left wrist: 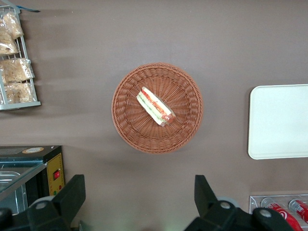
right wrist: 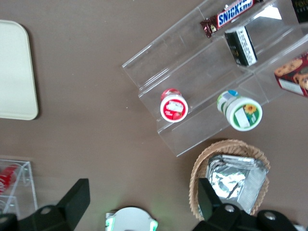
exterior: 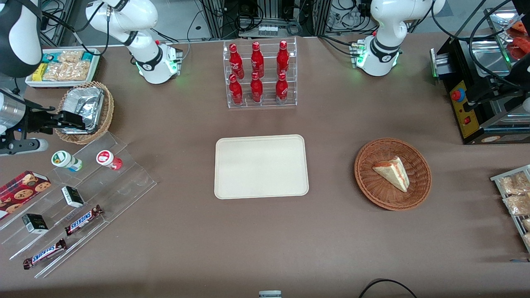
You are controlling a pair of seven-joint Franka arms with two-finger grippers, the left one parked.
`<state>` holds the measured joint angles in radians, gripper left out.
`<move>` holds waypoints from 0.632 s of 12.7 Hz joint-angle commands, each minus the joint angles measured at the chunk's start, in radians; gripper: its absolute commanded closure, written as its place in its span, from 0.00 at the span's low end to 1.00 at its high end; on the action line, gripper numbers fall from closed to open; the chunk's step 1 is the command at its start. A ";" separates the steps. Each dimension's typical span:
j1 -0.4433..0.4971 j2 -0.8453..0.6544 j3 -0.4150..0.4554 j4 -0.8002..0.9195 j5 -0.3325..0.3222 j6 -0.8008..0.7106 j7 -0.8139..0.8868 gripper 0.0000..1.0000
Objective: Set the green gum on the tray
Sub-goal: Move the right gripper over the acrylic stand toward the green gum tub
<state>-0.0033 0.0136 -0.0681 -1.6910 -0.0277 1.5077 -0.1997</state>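
The gripper point(exterior: 76, 122) hangs over the wicker basket point(exterior: 105, 114) of foil packs point(exterior: 83, 108) at the working arm's end of the bench point(exterior: 198, 248). Its two fingers point(right wrist: 74, 199) stand well apart with nothing between them, so it is released and holds nothing.

The green gum point(exterior: 66, 160) stands upright on the top step of the clear rack point(exterior: 124, 186), just nearer the front camera than the gripper and well below it, not touching it. In the right wrist view the gum point(right wrist: 239, 111) shows its white and green lid, with the basket point(right wrist: 202, 178) close beside it. The red gum point(exterior: 109, 159) stands on the next step, just beside the green one but apart from it.

On the rack's lower steps, farther from the gripper and nearer the front camera, lie two small dark boxes point(exterior: 73, 196) and two Snickers bars point(exterior: 84, 219). A cookie box point(exterior: 22, 188) lies next to the rack.

The tray point(exterior: 261, 167) lies flat in the middle of the bench, well apart from the gripper and the gum, toward the parked arm's end, with nothing on it. A rack of red bottles point(exterior: 261, 74) stands farther from the front camera than the tray.
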 commanded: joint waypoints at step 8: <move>-0.170 -0.090 -0.013 -0.282 -0.026 0.350 -0.764 0.00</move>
<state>-0.1489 -0.0651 -0.0848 -1.9321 -0.0308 1.7997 -0.8406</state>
